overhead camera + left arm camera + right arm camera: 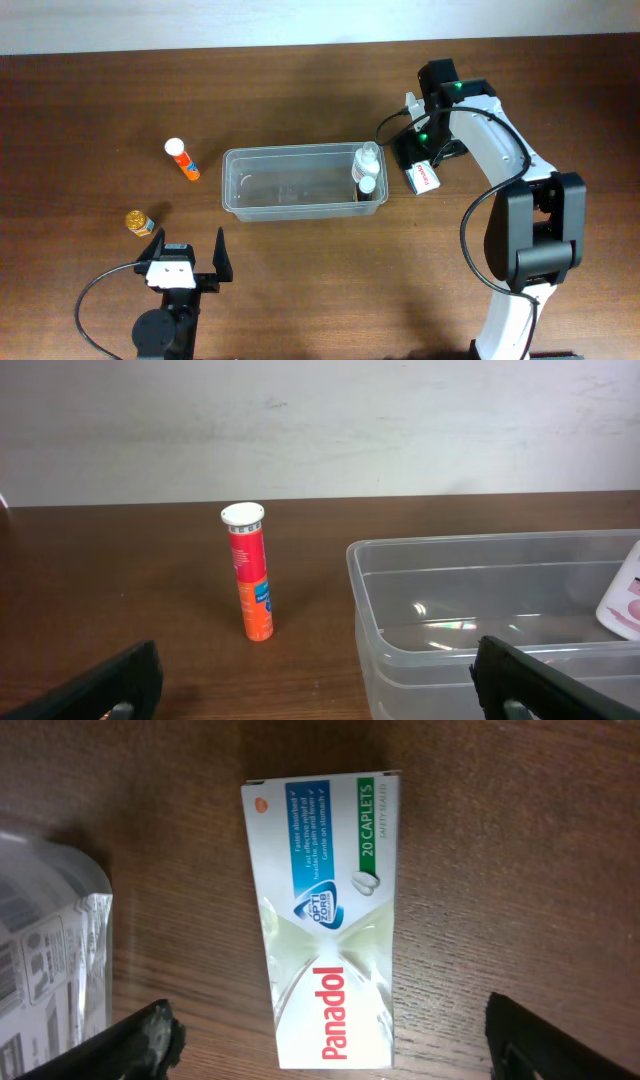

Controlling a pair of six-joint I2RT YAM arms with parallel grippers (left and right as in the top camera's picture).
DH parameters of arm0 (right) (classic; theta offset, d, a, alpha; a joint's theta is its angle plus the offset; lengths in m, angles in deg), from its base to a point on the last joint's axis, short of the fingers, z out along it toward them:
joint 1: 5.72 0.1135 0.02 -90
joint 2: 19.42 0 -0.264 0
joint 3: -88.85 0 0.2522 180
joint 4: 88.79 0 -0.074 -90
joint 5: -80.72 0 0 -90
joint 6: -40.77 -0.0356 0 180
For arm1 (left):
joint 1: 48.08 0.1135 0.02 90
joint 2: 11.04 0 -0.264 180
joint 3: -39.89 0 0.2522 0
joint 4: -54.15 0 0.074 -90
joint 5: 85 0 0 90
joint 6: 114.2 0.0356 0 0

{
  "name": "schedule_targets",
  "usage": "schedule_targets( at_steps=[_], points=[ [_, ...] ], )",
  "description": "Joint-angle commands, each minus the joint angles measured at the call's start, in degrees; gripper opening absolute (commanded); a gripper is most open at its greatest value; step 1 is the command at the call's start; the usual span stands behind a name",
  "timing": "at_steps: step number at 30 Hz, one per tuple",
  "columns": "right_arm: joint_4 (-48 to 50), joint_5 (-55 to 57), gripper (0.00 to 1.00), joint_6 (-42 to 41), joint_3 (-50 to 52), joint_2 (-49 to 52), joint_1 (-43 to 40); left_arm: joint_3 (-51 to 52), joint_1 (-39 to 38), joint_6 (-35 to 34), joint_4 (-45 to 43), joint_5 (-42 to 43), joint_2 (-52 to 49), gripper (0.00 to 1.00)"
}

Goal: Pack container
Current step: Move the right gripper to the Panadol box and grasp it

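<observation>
The container (300, 182) is sitting near the middle of the table (90, 100), its long side running left to right. 2 white bottles (368, 160) are standing inside it at its right end, one beside the other, and the rest of its floor is showing bare.

The right gripper (335, 1020) is hanging just off the container's right end, pointing down at a white Panadol box (322, 920). The box is lying flat on the table, outside the container and close to its right wall. In the right wrist view the 2 dark fingers (150, 1038) are standing far apart, one at each side of the box's lower end, and neither is touching it. The jaws are gaping wide and gripping nothing.

The left gripper (189, 245) is raised over the near edge of the table, in front of the container's left end. Its jaws are also spread as wide as they go, with nothing between them. Its camera is looking across the wood at the container's left corner and at an orange tube (250, 575).

The tube is standing upright on the table, white cap on top, to the left of the container and apart from it. A small yellow jar (138, 222) is resting nearer the left gripper, well clear of both the tube and the container.
</observation>
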Motion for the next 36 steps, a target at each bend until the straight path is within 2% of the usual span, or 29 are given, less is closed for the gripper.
schedule_targets(
  at_steps=[1, 19, 29, 34, 36],
  points=[
    [0.2, -1.18, 0.93, 1.6, 0.31, 1.97, -0.28, 0.44, 0.2, 0.87, -0.04, 0.85, 0.37, 0.99],
    [2.91, -2.19, 0.92, 1.73, 0.31, 7.17, -0.28, 0.44, 0.2, 0.87, -0.04, 0.85, 0.37, 0.99],
    [3.48, -2.19, 0.77, 1.66, 0.31, 9.16, -0.63, 0.44, 0.2, 0.87, -0.04, 0.85, 0.37, 0.99],
    [3.61, -2.19, 0.65, 1.27, 0.31, 9.16, -2.14, 0.44, 0.2, 0.87, -0.04, 0.85, 0.37, 1.0],
    [3.61, -2.19, 0.63, 1.27, 0.31, 9.16, -2.84, 0.44, 0.2, 0.87, -0.04, 0.85, 0.37, 0.99]
  ],
)
